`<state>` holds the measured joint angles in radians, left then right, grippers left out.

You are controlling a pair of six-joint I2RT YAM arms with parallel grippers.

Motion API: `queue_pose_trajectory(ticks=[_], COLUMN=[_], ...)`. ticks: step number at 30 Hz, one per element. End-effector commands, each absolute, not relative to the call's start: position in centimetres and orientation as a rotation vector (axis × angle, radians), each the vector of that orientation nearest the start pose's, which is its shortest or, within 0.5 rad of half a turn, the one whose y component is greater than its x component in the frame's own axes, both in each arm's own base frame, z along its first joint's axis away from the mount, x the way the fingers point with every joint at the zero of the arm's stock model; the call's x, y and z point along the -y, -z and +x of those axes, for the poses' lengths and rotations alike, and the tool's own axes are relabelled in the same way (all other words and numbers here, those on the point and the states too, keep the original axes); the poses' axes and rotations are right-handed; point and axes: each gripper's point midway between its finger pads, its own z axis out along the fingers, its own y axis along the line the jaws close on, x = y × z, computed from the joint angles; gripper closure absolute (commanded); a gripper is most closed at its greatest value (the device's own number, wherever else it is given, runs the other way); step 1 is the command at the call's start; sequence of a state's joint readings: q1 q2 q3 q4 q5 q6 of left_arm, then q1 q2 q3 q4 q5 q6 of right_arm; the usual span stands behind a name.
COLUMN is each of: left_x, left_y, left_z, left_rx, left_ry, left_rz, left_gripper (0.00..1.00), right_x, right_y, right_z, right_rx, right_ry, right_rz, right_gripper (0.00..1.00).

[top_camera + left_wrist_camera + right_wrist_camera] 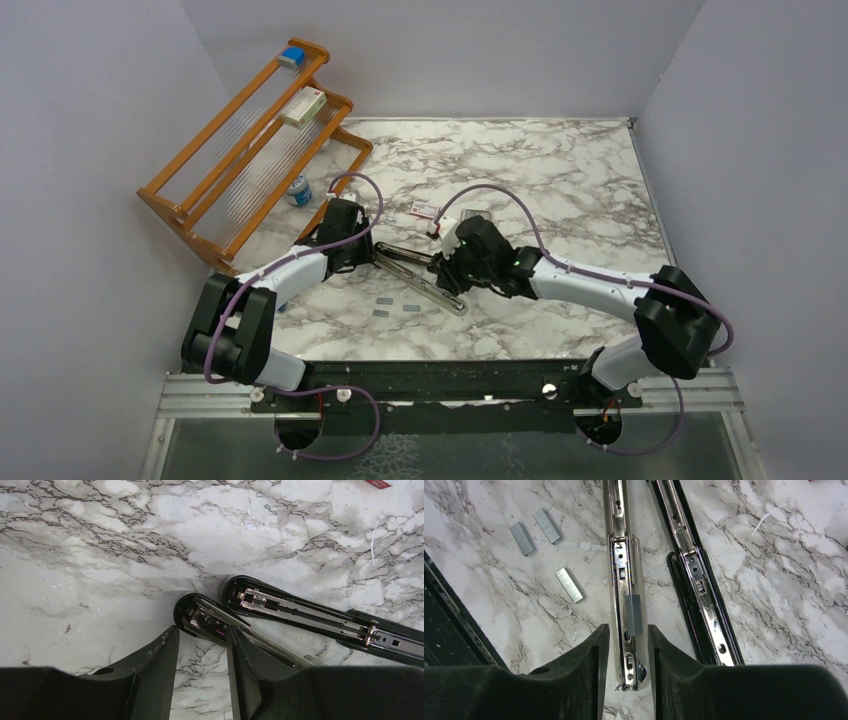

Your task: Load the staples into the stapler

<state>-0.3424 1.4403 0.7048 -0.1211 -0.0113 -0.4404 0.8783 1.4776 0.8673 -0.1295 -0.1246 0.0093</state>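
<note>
Two staplers lie opened flat between the two arms, a grey one [623, 555] beside a black one [704, 610]. A short grey strip of staples [633, 614] rests on the grey one's silver rail. My right gripper [628, 627] is open, one finger on each side of that rail, with a small gap on both sides. Three loose strips of staples [570, 585] lie on the marble to the left. My left gripper [202, 630] is open at the grey stapler's other end [200, 617]; its right finger [250, 660] overlaps the rail, and marble and the stapler's rounded end show between its fingers.
An orange wooden rack [250, 150] stands at the back left and carries a white-and-red box [303, 107] and a blue item [291, 57]. A small can [297, 190] sits by the rack. A red-and-white packet [425, 209] lies behind the staplers. Walls enclose the marble table [560, 170].
</note>
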Motion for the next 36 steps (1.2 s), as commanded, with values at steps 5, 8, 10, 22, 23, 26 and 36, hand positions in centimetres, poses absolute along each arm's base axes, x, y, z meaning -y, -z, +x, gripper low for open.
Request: queue_pose_trajectory(ticks=[5,8,10,22,23,26,36], left_x=[12.7,12.7,12.8,12.8,12.8,12.8,12.8], left_y=[-2.8,-2.7,-2.8,-2.8,-2.8,-2.9,-2.8], left_z=[30.5,30.5,30.5,30.6,30.6,30.6,30.5], left_rx=[-2.529,-2.530,-2.529,-2.528,-2.529,-2.526,-2.529], left_ry=[0.316,0.318,0.320,0.323,0.323,0.326,0.324], left_rz=[-0.106,-0.106,-0.105,-0.102,-0.102,-0.102,-0.103], left_gripper=[0.58,0.58,0.58,0.58,0.58,0.58,0.58], right_x=[-31.8,-31.4,-30.9,-30.6,-30.6,-30.7,-30.4], right_y=[-9.5,-8.6,-8.2,-6.3,-6.3,-6.2,-5.2], right_z=[25.1,24.9,24.9,23.3,23.2,23.4,23.8], right_rx=[-2.146,-2.201,-2.234,-2.333,-2.330,-2.328,-2.350], right_ry=[-0.628,-0.667,-0.703,-0.996,-1.010,-1.022,-0.990], right_rz=[-0.951,-0.920,-0.862,-0.588,-0.575,-0.560,-0.574], right_gripper=[0.66,0.62,0.59,0.53,0.53,0.53,0.54])
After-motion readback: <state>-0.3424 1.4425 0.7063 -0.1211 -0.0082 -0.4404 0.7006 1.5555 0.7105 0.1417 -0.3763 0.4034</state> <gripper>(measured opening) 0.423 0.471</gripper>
